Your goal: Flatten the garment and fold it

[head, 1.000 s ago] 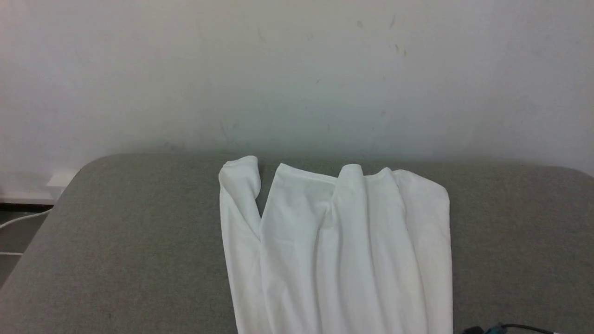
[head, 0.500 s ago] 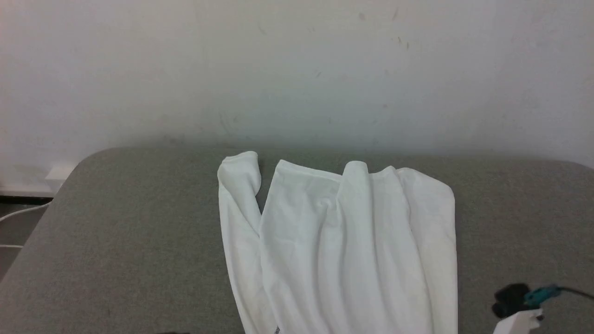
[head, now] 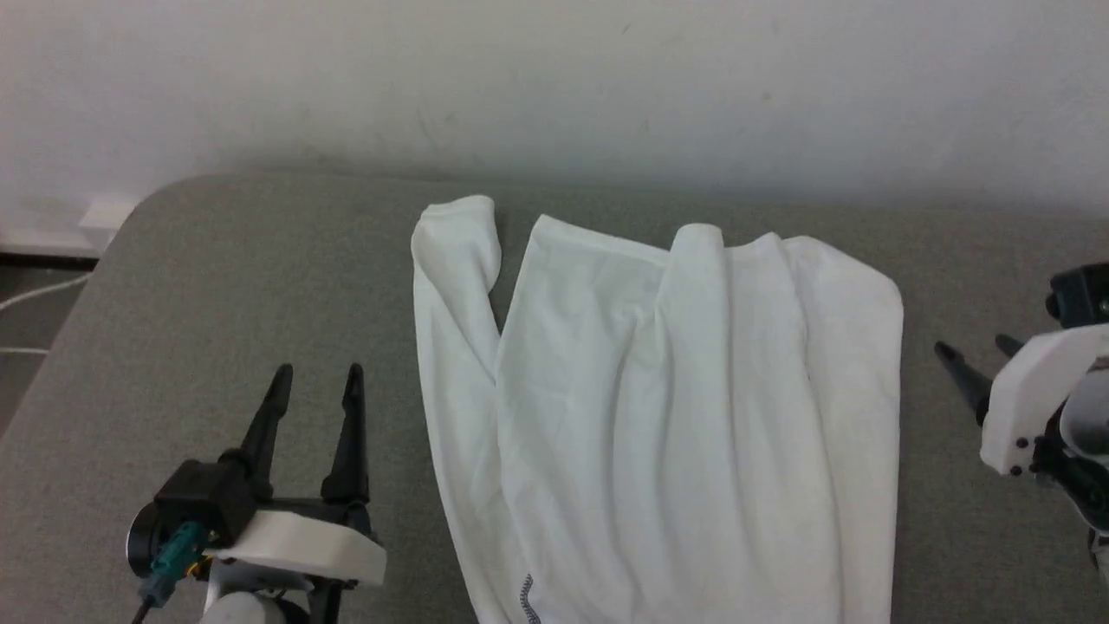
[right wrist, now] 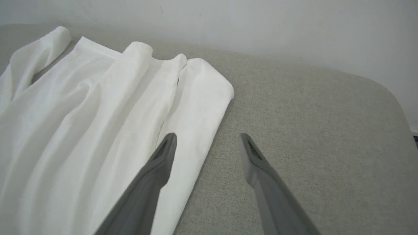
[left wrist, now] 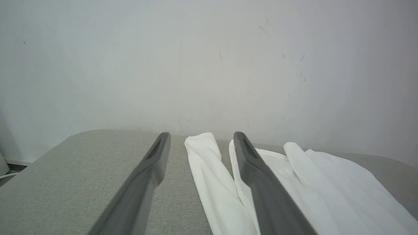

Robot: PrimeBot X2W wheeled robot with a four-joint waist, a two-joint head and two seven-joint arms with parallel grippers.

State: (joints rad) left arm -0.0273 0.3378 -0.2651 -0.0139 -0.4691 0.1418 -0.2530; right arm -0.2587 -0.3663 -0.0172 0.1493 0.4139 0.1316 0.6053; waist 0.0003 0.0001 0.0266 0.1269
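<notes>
The garment point(head: 658, 407) is a white thin shirt lying in long folds down the middle of the grey table point(head: 225, 260), its near end running off the bottom edge; a bit of dark zigzag stitching shows low on it. It also shows in the left wrist view point(left wrist: 294, 182) and the right wrist view point(right wrist: 81, 130). My left gripper point(head: 316, 381) stands open to the left of the garment, apart from it, nothing between its fingers point(left wrist: 150, 169). At the right edge my right gripper point(head: 970, 351) is open beside the garment's right edge, its fingers point(right wrist: 163, 160) empty.
A pale wall point(head: 554, 78) rises straight behind the table's far edge. The table's rounded far-left corner point(head: 147, 199) borders a floor strip with white cables point(head: 35, 295). Bare grey surface lies on both sides of the garment.
The head camera has tilted down, so the table sits higher in the picture. Both arms have come up into view, and both grippers have gone from shut to open.
</notes>
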